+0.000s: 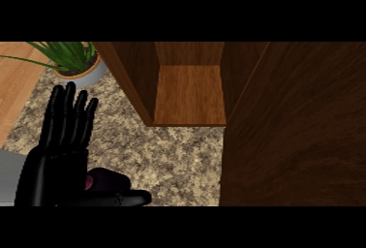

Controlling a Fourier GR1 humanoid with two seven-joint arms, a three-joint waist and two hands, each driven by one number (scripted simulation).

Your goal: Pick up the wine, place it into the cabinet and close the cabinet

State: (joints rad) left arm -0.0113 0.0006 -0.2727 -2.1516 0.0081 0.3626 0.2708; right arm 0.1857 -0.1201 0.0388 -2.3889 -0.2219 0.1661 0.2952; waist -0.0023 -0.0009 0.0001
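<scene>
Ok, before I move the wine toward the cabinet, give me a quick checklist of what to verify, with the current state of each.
1. Cabinet open: ok, the shelf inside shows.
2. Door clear of the opening: ok, the wood panel at the right stands swung aside.
3. Shelf space free: ok for the part in view; the back is in view and empty.
4. Wine located: ok, its dark body shows low at the left beside the left hand.
5. Wine held: no; the fingers are straight, only the thumb runs in front of the bottle.
6. Plant off the path: ok, it sits at the far left on the floor.
7. Right hand: not in view.
</scene>
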